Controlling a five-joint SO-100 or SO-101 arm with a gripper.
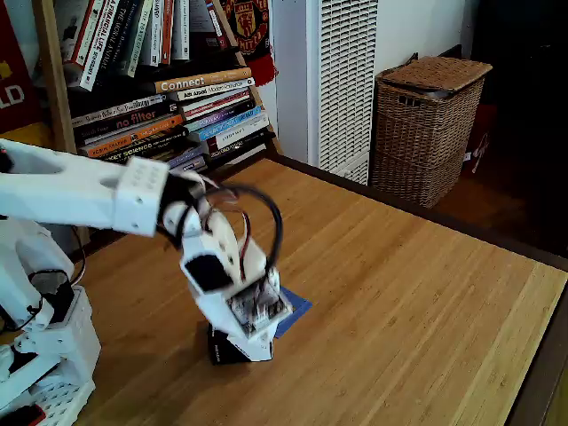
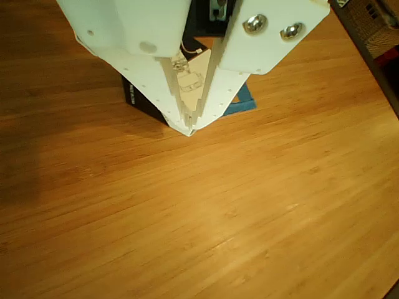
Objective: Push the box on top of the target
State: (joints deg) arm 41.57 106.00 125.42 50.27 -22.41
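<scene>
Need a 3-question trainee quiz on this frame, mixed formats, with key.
1. True or false: the tool holds the box lifted clear of the table.
2. Multiple choice: in the fixed view, the target shows at the arm's A) left, B) right, C) far table corner.
3. Fill in: in the other view, the tool's fingertips are ____ (spread or together).

Key:
1. False. The box sits on the wood, by the tool tips.
2. B. A blue corner peeks out on the right.
3. Together, meeting at a point with nothing between them.
</scene>
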